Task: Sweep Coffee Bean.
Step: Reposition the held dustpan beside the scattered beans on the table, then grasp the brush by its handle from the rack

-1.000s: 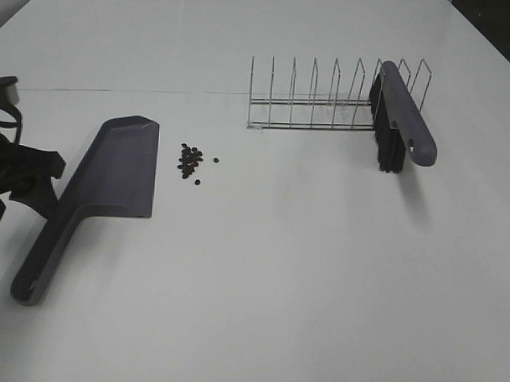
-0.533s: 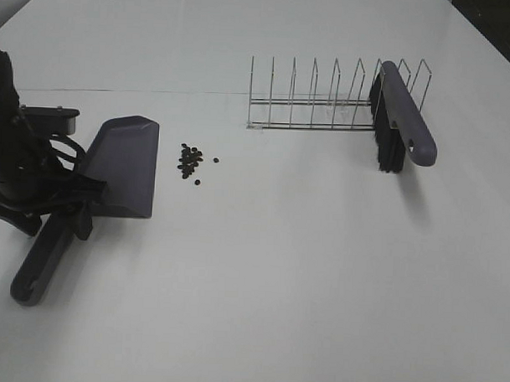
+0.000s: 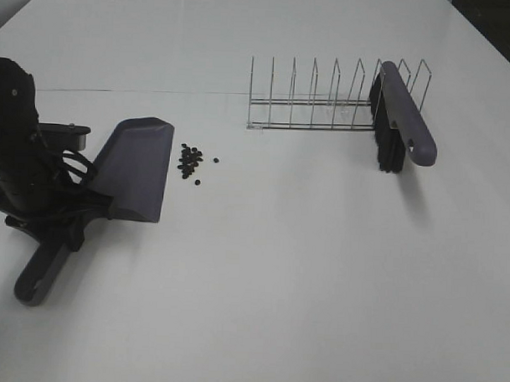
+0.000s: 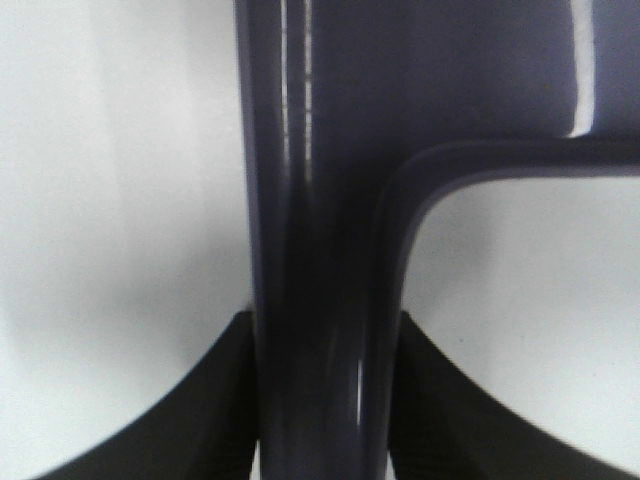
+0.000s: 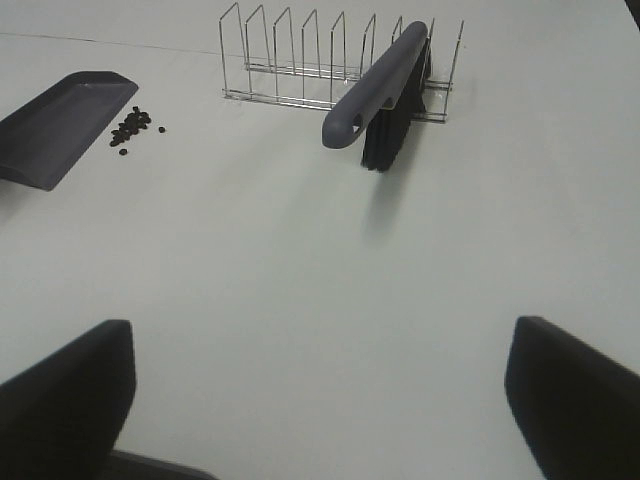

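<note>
The coffee beans (image 3: 189, 162) lie heaped on the bench (image 3: 277, 284), just beside the lip of the dustpan (image 3: 137, 170). The left fingers (image 4: 225, 400) clench its handle (image 4: 325, 250), so that lip should be pressed flat on the bench. The right fingers (image 5: 70, 390), spread wide and holding nothing, should fetch the brush (image 3: 404, 121).

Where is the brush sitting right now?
In the high view the brush is on the right side of the table, propped in the right end of the wire rack, far from the coffee beans and dustpan at left.
</note>
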Robot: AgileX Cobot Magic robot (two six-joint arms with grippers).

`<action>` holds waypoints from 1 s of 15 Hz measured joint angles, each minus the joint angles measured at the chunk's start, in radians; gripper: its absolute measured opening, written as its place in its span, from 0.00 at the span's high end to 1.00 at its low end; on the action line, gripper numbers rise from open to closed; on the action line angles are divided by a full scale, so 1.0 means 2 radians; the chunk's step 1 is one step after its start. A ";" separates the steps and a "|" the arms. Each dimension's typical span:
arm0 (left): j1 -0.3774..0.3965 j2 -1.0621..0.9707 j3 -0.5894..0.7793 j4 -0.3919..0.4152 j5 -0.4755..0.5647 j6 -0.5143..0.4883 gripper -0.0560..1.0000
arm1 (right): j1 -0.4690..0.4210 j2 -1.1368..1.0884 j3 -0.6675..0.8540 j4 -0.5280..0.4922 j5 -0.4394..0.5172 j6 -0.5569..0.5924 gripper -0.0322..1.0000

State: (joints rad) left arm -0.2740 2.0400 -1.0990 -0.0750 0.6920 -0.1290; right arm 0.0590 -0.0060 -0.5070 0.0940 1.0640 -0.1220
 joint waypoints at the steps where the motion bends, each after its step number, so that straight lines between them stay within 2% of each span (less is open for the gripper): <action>1: 0.000 0.000 0.000 -0.001 0.000 -0.001 0.64 | 0.000 0.000 0.000 0.000 0.000 0.000 0.13; 6: 0.000 -0.015 0.004 -0.005 0.003 -0.009 0.64 | 0.000 0.000 0.000 0.000 0.000 0.000 0.13; 9: 0.000 -0.074 0.007 -0.006 0.013 -0.011 0.64 | 0.000 0.011 -0.003 0.000 -0.007 0.001 0.13; 11: 0.000 -0.100 0.007 -0.006 0.017 -0.011 0.64 | 0.000 0.043 -0.012 0.000 -0.056 0.001 0.13; 12: 0.000 -0.110 0.007 -0.006 0.017 -0.011 0.64 | 0.000 0.076 -0.019 0.000 -0.099 0.001 0.13; 13: 0.000 -0.115 0.007 -0.006 0.017 -0.012 0.64 | 0.000 0.123 -0.027 0.000 -0.140 0.001 0.13; 14: 0.000 -0.117 0.007 -0.006 0.020 -0.011 0.64 | 0.000 0.233 -0.062 0.000 -0.202 0.000 0.13; 15: 0.000 -0.117 0.007 -0.006 0.021 -0.011 0.64 | 0.000 0.290 -0.089 0.000 -0.213 0.000 0.13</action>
State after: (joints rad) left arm -0.2740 1.8060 -1.0860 -0.0880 0.7340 -0.1510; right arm 0.0590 0.5730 -0.6850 0.0940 0.6380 -0.1230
